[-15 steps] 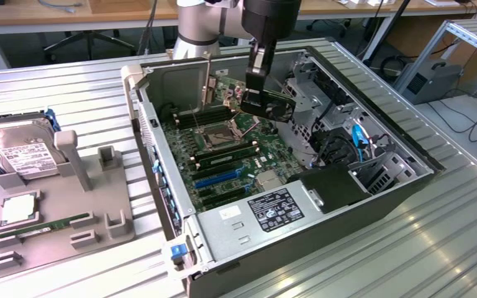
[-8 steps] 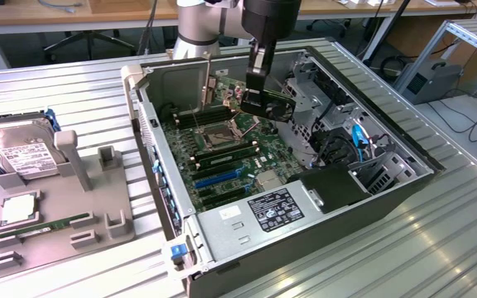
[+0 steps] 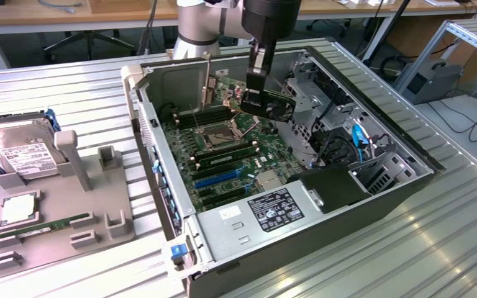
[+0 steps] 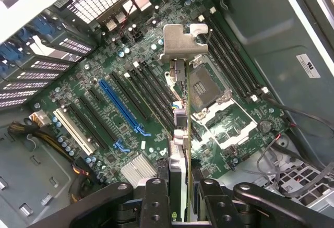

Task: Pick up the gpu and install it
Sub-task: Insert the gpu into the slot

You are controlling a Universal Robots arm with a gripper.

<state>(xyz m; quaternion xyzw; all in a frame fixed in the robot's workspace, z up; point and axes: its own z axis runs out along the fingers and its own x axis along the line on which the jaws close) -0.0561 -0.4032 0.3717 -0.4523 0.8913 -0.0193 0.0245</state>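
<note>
One black gripper [image 3: 256, 79] pinches the thin dark gpu card [image 3: 269, 104] with its silver end bracket, holding it edge-down in the air above the green motherboard [image 3: 222, 155] inside the open metal computer case [image 3: 149, 118].

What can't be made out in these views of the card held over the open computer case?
1. Wrist view: the thin dark gpu card shows edge-on between the black fingers, so its face is hidden.
2. Exterior view: card and gripper hide the green motherboard beneath, so the card's height above the slots is unclear.
3. Exterior view: the boxy silver hard drive label print is too small.
</note>
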